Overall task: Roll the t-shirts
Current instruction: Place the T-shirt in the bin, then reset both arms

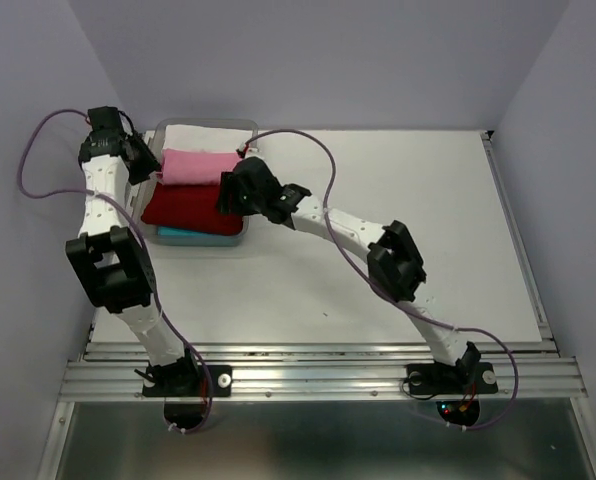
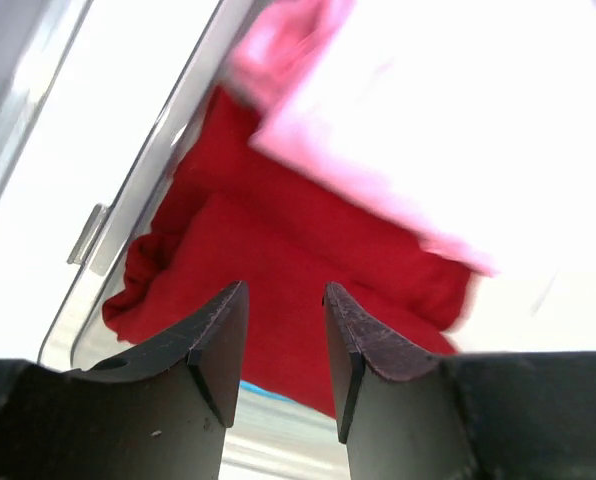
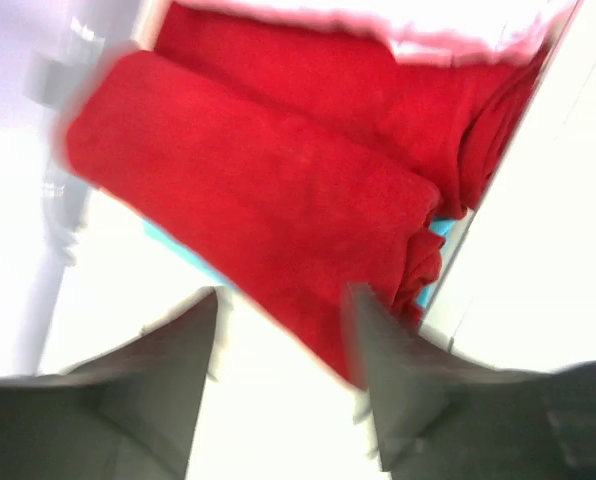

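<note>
T-shirts (image 1: 203, 170) sitting rolled in bin (image 1: 200, 243) on surface (image 1: 398, 200): cyan roll (image 1: 178, 234) nearest, then dark red roll (image 3: 248, 190), pink roll (image 1: 195, 165), white roll (image 1: 203, 135) farthest. Hovering over dark red roll: right hand (image 3: 283, 300), jaws apart, empty. Hovering at bin's left rim: left hand (image 2: 285, 290), jaws apart, empty. Risking snagging a loose fold and unrolling it; risking striking rim, shifting bin.

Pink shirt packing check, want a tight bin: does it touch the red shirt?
Touching. Top view shows the pink shirt pressed against the red shirt, no gap between.
</note>
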